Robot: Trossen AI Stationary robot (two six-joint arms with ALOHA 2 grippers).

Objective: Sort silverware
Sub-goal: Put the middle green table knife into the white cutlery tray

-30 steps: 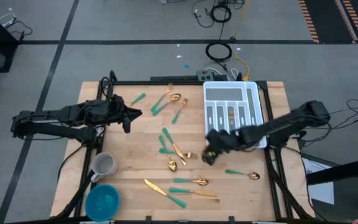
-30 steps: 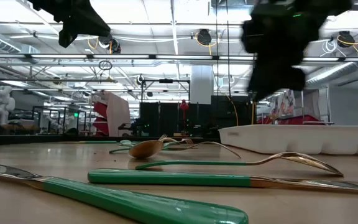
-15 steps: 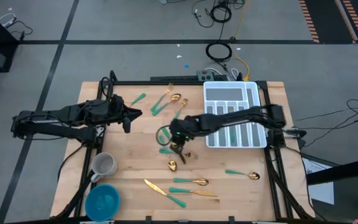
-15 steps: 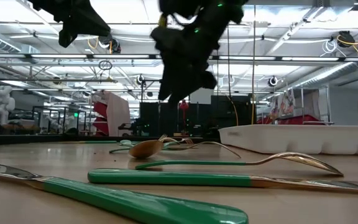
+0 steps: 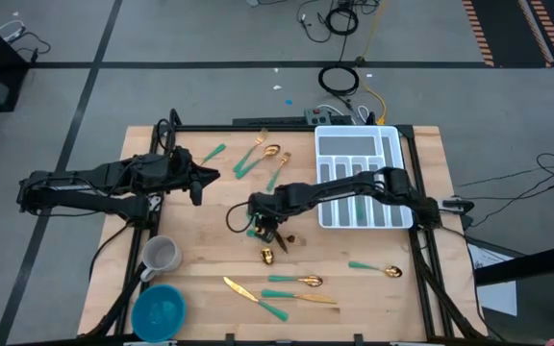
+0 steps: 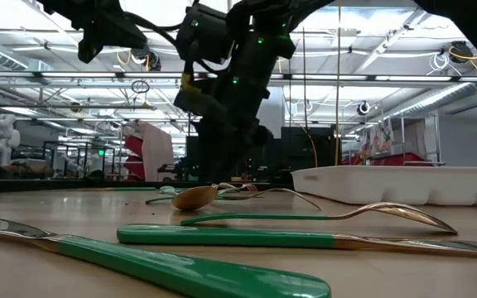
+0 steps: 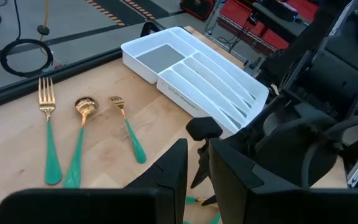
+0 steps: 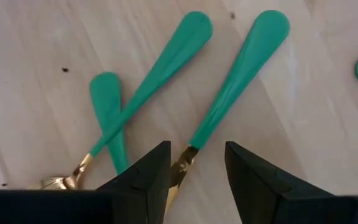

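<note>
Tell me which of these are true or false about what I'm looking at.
1. The right gripper hovers open over a teal-handled utensil. True.
2. The white tray sits on the left arm's side. False: it sits on the right arm's side.
3. The blue bowl lies beside the grey mug. True.
4. The left gripper holds a fork. False: it holds nothing and waits off to the side.

A pale wooden surface [image 5: 210, 259] stands on a grey floor [image 5: 210, 86] crossed by dark tape lines. Black cables [image 5: 339, 79] coil on the floor just beyond it. In the low view, a large hall shows behind: ceiling beams, strip lights [image 6: 470, 87] and a red cabinet [image 6: 143, 149].
</note>
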